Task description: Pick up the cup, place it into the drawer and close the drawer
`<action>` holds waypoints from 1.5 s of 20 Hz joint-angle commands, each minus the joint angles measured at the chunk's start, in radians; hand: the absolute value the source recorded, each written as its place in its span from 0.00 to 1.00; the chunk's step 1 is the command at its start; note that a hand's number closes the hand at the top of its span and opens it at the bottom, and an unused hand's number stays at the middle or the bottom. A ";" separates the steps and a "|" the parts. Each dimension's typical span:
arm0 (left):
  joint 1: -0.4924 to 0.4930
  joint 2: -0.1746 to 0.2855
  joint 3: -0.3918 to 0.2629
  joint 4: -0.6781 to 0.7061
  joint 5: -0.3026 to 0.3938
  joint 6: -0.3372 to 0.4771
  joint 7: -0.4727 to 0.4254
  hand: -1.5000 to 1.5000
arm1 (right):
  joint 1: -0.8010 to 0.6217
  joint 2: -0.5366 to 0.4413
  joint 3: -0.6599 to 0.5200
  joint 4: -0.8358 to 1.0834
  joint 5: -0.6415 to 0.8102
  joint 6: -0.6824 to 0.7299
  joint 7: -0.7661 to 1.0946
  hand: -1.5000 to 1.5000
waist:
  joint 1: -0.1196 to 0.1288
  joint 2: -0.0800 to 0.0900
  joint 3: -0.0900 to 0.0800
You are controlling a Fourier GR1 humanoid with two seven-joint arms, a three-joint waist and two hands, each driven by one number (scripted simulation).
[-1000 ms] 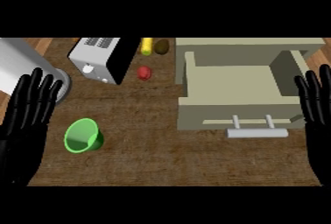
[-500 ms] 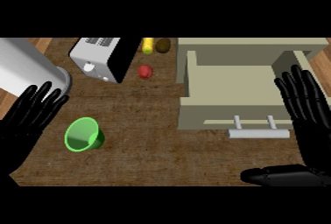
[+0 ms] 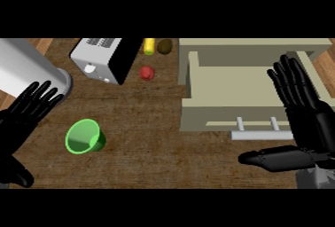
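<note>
Left hand [image 3: 20, 120] open, apart from the green cup [image 3: 83, 136] to its right

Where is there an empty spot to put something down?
The counter is bare between the green cup and the drawer, down to the near edge. Inside the drawer is bare too. The back is crowded: toaster, red item, yellow item, brown item.

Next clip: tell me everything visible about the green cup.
The cup is bright green, plain and handleless, looking like plastic, with a lighter rim and an empty inside. Its mouth faces the camera, darker outer wall showing at its right. It sits on the brown counter, left of the open drawer. The left hand is beside it, not touching.
</note>
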 commanded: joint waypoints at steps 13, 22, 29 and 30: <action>-0.166 0.021 0.013 0.680 -0.517 -0.048 -0.536 0.00 | -0.092 -0.015 -0.050 0.017 -0.021 0.029 0.043 0.00 | -0.006 0.000 -0.001; -0.260 0.007 -0.067 0.998 -0.681 0.080 -0.818 0.00 | -0.115 -0.039 -0.081 0.080 -0.031 0.058 0.021 0.00 | -0.020 0.005 -0.003; -0.277 -0.044 -0.087 1.098 -0.706 0.168 -0.935 0.00 | -0.159 -0.055 -0.104 0.042 -0.060 0.047 0.087 0.00 | -0.026 0.009 -0.005; -0.342 -0.014 -0.079 1.110 -0.692 0.120 -0.891 0.00 | -0.141 -0.028 -0.080 0.083 -0.043 0.053 0.029 0.00 | -0.030 0.012 -0.005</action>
